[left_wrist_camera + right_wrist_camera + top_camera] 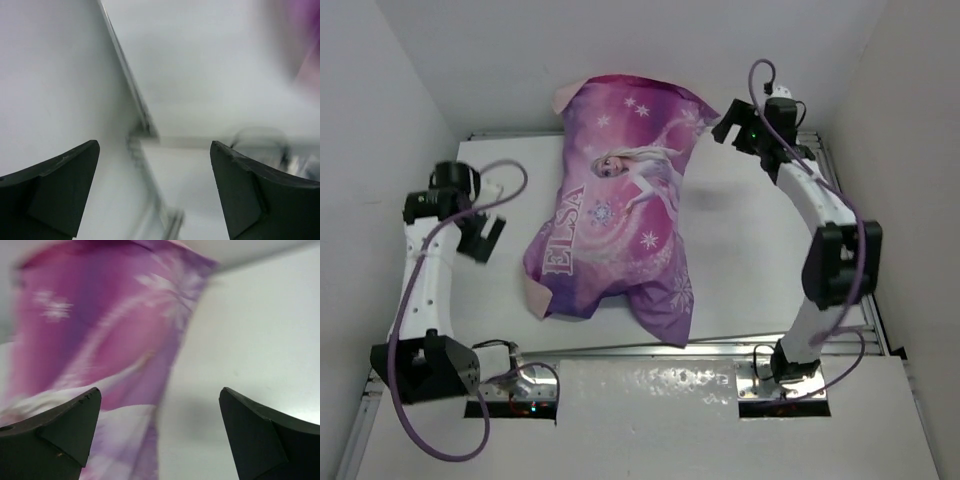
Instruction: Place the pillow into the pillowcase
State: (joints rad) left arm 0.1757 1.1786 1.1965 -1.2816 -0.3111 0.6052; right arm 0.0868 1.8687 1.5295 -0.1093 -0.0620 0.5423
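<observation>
the pillowcase (pixel 620 225) lies plump mid-desk (pixel 750 260), whatever fills it hidden. left claw (pixel 483 240) and right claw (pixel 724 124) both stand apart, gripping nothing; both wrist views are blurred.

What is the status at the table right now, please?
Left gripper open, empty; right gripper open, empty. Purple-pink princess-print fabric pillowcase lies plump on white table, between them. No obstruction visible.

1 overhead view, 2 wrist close-ups
</observation>
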